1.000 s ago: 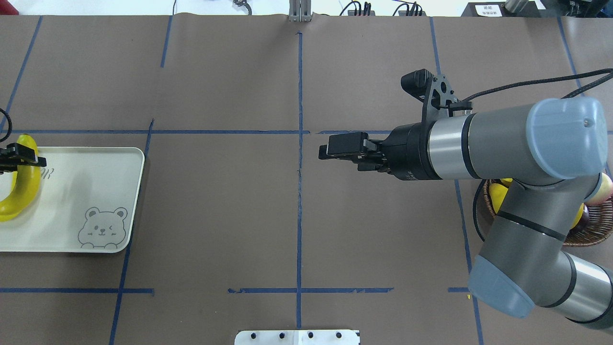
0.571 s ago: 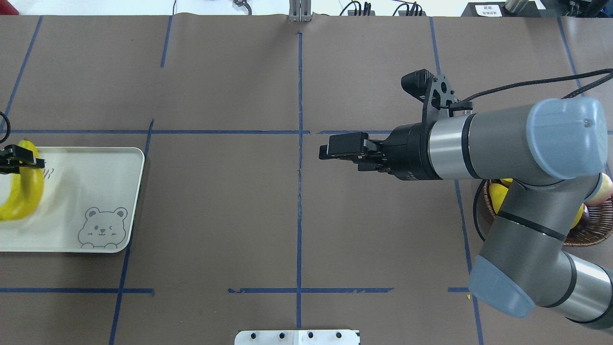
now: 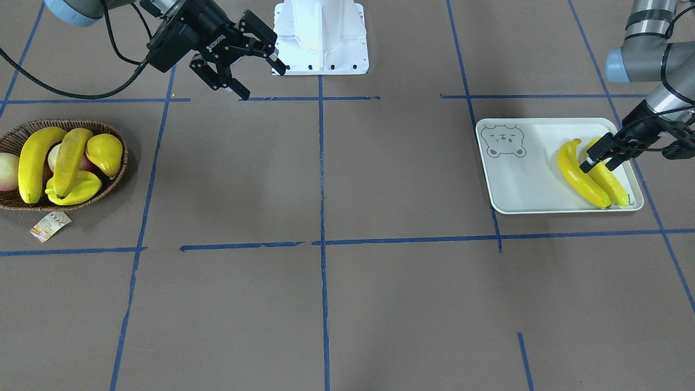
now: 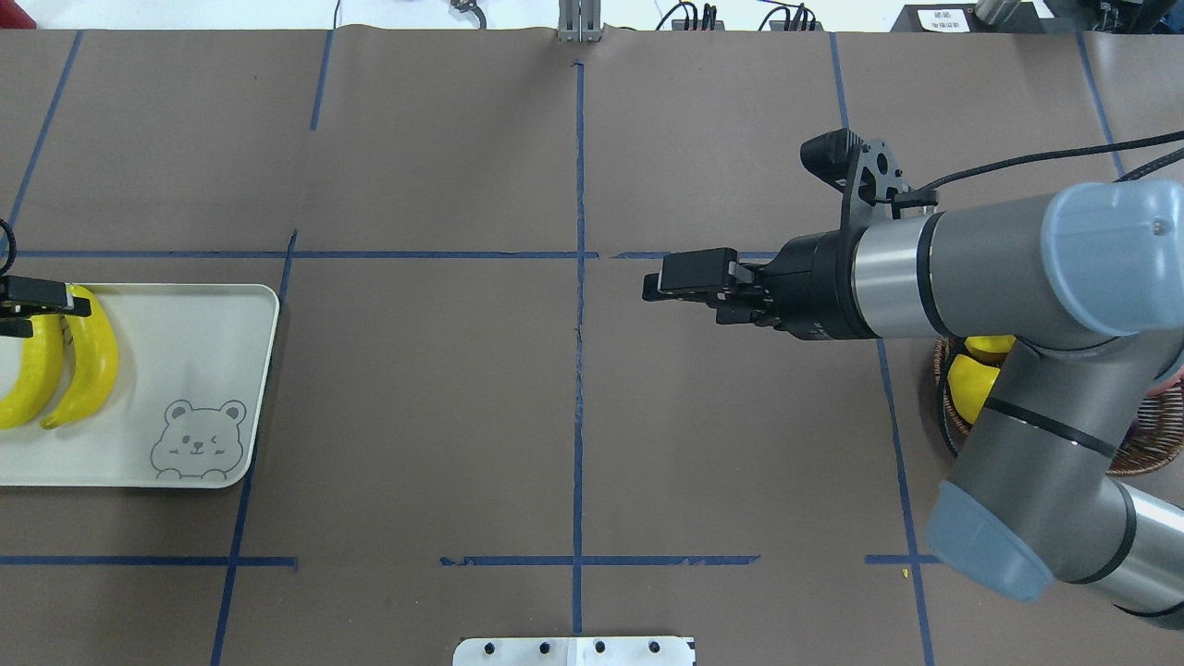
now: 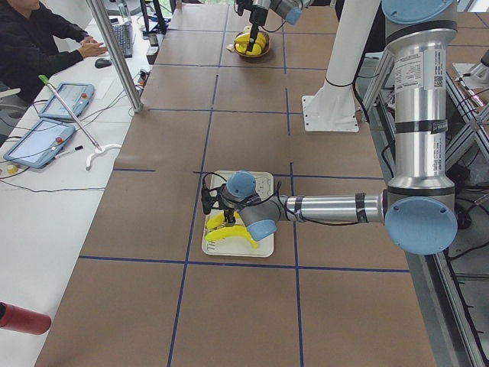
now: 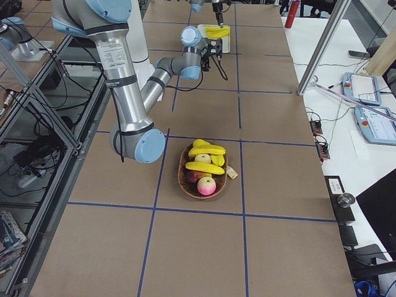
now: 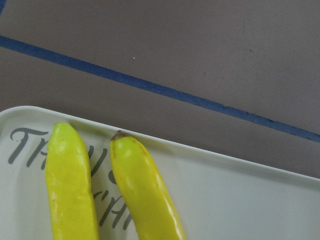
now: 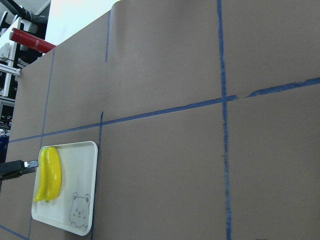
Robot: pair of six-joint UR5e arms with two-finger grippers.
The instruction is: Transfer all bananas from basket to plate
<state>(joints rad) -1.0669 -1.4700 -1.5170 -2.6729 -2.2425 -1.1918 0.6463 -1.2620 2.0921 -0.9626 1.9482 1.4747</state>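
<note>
Two bananas (image 3: 578, 174) (image 3: 611, 182) lie side by side on the off-white plate (image 3: 526, 179), away from its bear drawing. My left gripper (image 3: 597, 163) is open over their upper ends and holds nothing; it shows at the left edge of the overhead view (image 4: 42, 313). Two more bananas (image 3: 31, 163) (image 3: 70, 157) lie in the wicker basket (image 3: 117, 174) at the other end of the table. My right gripper (image 3: 263, 82) is open and empty, in the air between the table's middle and the basket.
The basket also holds a yellow pear (image 3: 106, 152), a starfruit (image 3: 73, 190) and pinkish round fruit (image 3: 5, 171). Its paper tag (image 3: 50, 225) lies beside it. The right arm (image 4: 1017, 268) hides most of the basket in the overhead view. The white robot base (image 3: 320, 38) stands at mid-table.
The left gripper has let go of the banana, which now lies on the plate beside the other one. The right gripper has shifted a little towards the basket side.
</note>
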